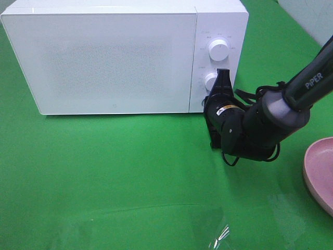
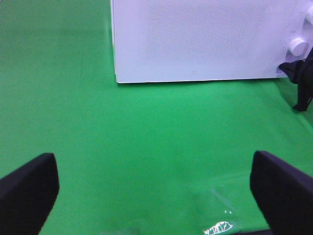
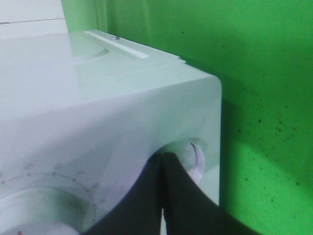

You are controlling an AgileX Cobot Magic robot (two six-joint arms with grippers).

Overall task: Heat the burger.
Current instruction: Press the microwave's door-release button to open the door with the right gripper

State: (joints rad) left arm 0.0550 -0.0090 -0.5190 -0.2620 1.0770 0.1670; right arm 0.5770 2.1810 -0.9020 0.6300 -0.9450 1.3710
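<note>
Here right claw (image 1: 223, 76) clenched, partly masking lower knob (image 1: 209, 82); left claw (image 2: 152, 169) spread; plate (image 1: 321, 165) cropped.

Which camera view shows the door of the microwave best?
The exterior high view: the whole closed microwave door is visible. The left wrist view cuts off its top; the right wrist view shows only the knob panel, not the door.
</note>
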